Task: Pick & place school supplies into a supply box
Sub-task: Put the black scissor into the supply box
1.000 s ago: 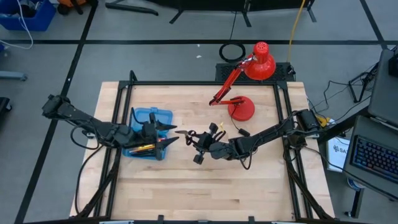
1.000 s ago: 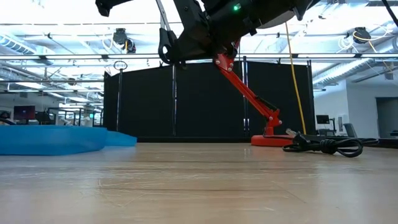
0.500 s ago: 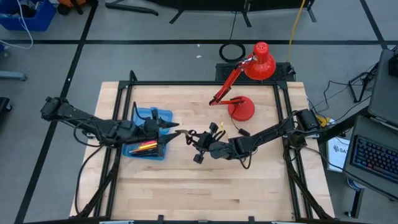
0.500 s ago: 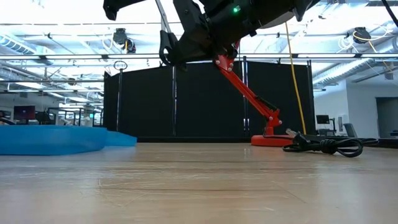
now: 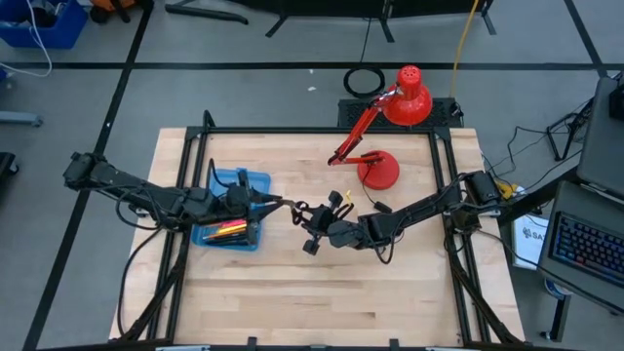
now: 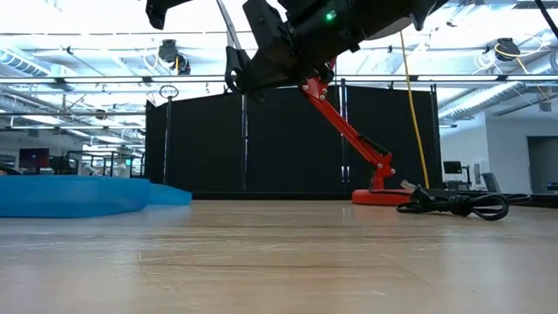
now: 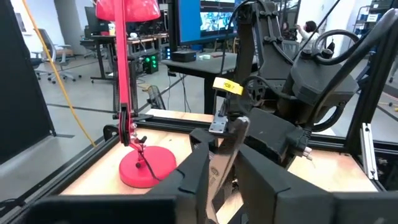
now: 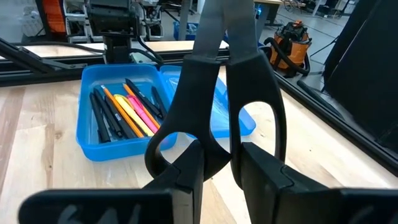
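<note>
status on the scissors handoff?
Right gripper shut on scissors handles. Left gripper closing on the blades. Supply box open, pens inside. Nothing in the way.

Translucent blue supply box (image 8: 118, 134) holds black, orange, pink and yellow pens (image 8: 124, 112) (mixed together); scissors (image 8: 214, 106) have black handles; red lamp (image 5: 385, 146); pale wood-grain counter (image 5: 292, 283).

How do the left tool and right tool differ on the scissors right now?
Right tool clamps the scissors by the black handle loops; left tool sits at the blade end. Left tool hangs by the supply box; right tool is over mid-table. Both are raised, facing each other.
</note>
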Motion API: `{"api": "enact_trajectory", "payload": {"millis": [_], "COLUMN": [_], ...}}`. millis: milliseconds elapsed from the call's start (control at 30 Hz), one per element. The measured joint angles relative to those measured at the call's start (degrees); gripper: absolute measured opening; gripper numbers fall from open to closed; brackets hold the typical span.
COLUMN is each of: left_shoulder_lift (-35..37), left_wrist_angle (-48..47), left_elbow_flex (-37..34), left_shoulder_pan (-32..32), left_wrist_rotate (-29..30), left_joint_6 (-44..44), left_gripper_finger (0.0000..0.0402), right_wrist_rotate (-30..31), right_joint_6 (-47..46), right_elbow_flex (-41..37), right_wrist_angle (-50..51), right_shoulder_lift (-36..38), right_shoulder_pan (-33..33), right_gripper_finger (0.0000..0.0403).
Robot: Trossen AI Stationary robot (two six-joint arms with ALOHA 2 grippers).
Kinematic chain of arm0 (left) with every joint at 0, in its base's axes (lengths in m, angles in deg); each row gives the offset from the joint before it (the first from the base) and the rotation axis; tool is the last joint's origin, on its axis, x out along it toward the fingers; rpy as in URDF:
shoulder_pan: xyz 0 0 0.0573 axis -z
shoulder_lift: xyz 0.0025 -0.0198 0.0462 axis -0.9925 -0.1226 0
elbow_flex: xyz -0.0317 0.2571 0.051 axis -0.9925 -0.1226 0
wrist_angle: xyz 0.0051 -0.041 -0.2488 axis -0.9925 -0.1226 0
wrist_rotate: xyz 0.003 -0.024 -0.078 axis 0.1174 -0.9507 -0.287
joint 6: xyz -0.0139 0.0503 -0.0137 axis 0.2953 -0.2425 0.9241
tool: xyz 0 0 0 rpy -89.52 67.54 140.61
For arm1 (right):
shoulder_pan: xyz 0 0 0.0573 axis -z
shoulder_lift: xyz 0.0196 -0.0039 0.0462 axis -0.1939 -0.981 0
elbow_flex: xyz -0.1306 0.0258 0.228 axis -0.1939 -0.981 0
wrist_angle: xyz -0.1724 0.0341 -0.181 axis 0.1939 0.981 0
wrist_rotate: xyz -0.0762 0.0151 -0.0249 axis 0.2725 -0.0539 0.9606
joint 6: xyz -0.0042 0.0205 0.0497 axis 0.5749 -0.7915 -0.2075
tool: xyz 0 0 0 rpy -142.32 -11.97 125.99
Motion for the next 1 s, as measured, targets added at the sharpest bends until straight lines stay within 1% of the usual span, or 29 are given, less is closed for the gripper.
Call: {"api": "enact_trajectory", "payload": {"millis": [167, 200, 233, 433, 533, 800, 1000], "left_shoulder_lift": [0.0, 0.0, 0.0, 0.0, 0.0, 0.0, 0.0], "left_wrist_angle": [0.0, 0.0, 0.0, 0.0, 0.0, -0.1, -0.3], "left_elbow_flex": [0.0, 0.0, 0.0, 0.0, 0.0, 0.0, 0.0], "left_shoulder_pan": [-0.1, -0.1, -0.1, 0.2, 0.7, 1.3, 1.3], "left_wrist_rotate": [-2.3, -2.9, -3.0, -3.8, -3.7, -4.1, -3.9], "left_joint_6": [-2.7, -2.9, -3.0, -3.8, -5.3, -6.9, -7.7], "left_gripper_finger": [0.0021, 0.0013, 0.0012, 0.0008, 0.0008, 0.0004, 0.0004], "right_wrist_rotate": [0.0, -0.2, -0.2, -1.4, -1.6, -2.2, -2.5], "right_joint_6": [0.2, 0.6, 0.6, 0.4, 0.4, 0.6, 0.6], "right_elbow_flex": [0.0, 0.0, 0.0, 0.0, 0.0, 0.0, 0.0], "right_wrist_angle": [0.1, 0.2, 0.2, 0.2, 0.2, 0.1, 0.2], "right_shoulder_lift": [0.0, 0.0, 0.0, 0.0, 0.0, 0.0, 0.0], "right_shoulder_pan": [0.0, -0.1, -0.1, -0.1, -0.1, -0.1, -0.1], "right_gripper_finger": [0.0069, 0.0051, 0.0032, 0.0032, 0.0042, 0.0093, 0.0111]}}
